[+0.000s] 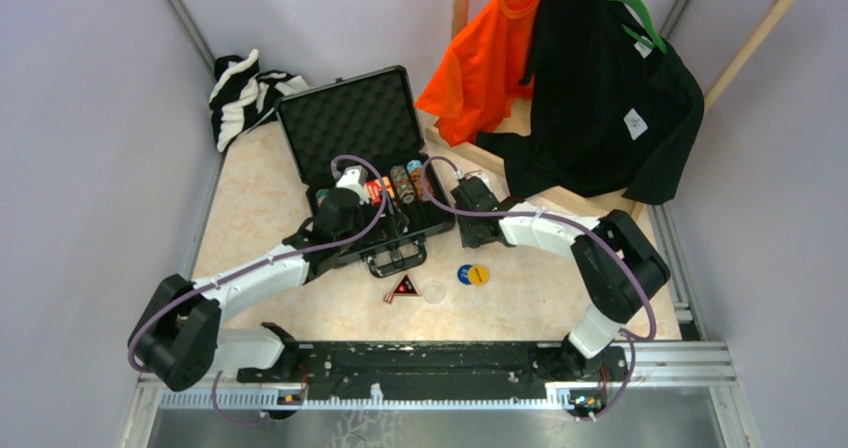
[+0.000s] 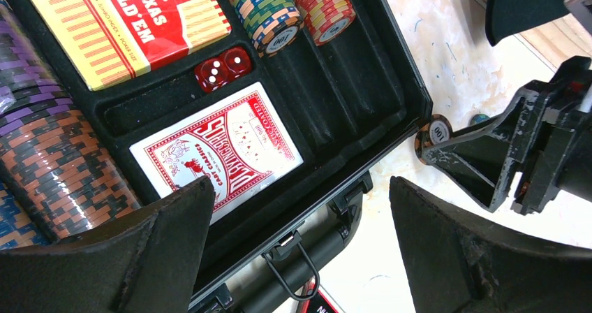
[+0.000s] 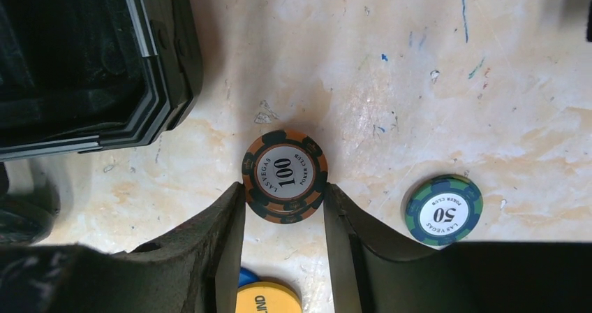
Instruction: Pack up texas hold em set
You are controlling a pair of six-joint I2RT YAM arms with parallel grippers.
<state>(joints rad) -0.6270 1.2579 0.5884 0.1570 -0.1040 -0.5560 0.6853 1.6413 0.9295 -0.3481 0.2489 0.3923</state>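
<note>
On the table (image 1: 560,308), closest to the arm bases, lie the black-red triangle (image 1: 404,288) and, just beside it, the clear disc (image 1: 434,292). The blue disc (image 1: 465,274) and the yellow disc (image 1: 481,274) lie near them, touching each other.

A little farther, the right gripper (image 3: 284,194) is low over the table, beside the right front corner of the briefcase (image 1: 300,138). Its jaws are closed on an orange 100 chip (image 3: 285,175) that lies flat, one finger at each side of its edge. A green 50 chip (image 3: 443,209) lies near it.

The left gripper (image 2: 300,187) hangs over the front part of the open briefcase, above the handle (image 2: 307,246), with its jaws wide open.

Inside the case are the red card deck (image 2: 216,149), two red dice (image 2: 223,67), a Texas Hold'em box (image 2: 126,19) and rows of poker chips (image 2: 269,9).

At the far side are a striped cloth (image 1: 245,93), an orange shirt (image 1: 485,58) and a black shirt (image 1: 600,98).
</note>
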